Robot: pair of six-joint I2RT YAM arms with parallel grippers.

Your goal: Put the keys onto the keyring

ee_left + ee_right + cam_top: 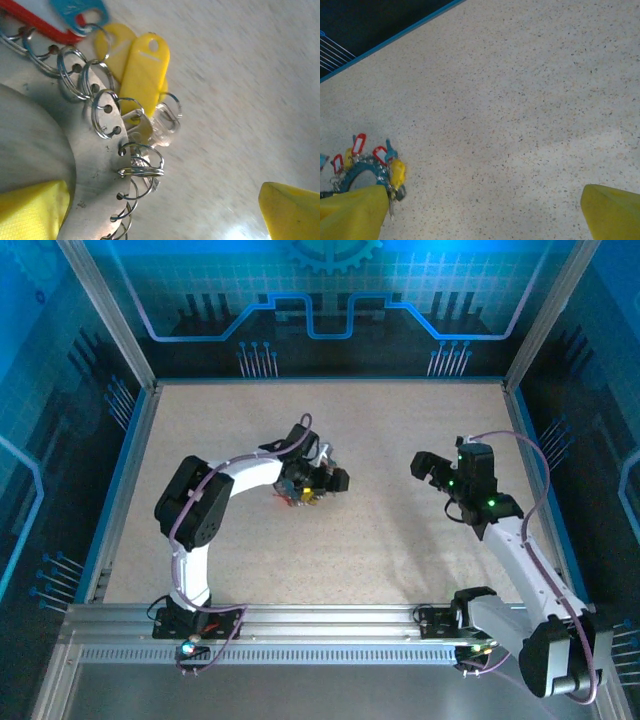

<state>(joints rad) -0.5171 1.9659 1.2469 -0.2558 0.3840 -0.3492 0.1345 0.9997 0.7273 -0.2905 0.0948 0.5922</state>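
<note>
– Left of centre in the overhead view, the left gripper [312,486] sits low over the speckled table [380,570], and the keys [298,500] peek out just beneath it, little flecks of red and yellow.
– Jaws?
– Wide apart! On its wrist camera the yellow fingertips [30,212] sit in the bottom corners, gripping nothing.
– And the keyring?
– Right there: the keyring [95,165] curves up the left side of that frame, a flat grey band punched with holes, small wire loops [142,170] threaded through them. It runs beside the lower-left fingertip; whether they touch, I can't tell.
– Colours?
– Two yellow heads at top centre, a red one and a blue one in the upper left corner.
– Other arm!
– Right gripper [428,468], right of centre overhead, well apart from the cluster. Spread wide too, empty, bare tabletop between its fingertips. Its camera catches the keyring at lower left of frame, red, yellow and blue heads fanned round it, partly cut off by the lower-left fingertip.
</note>
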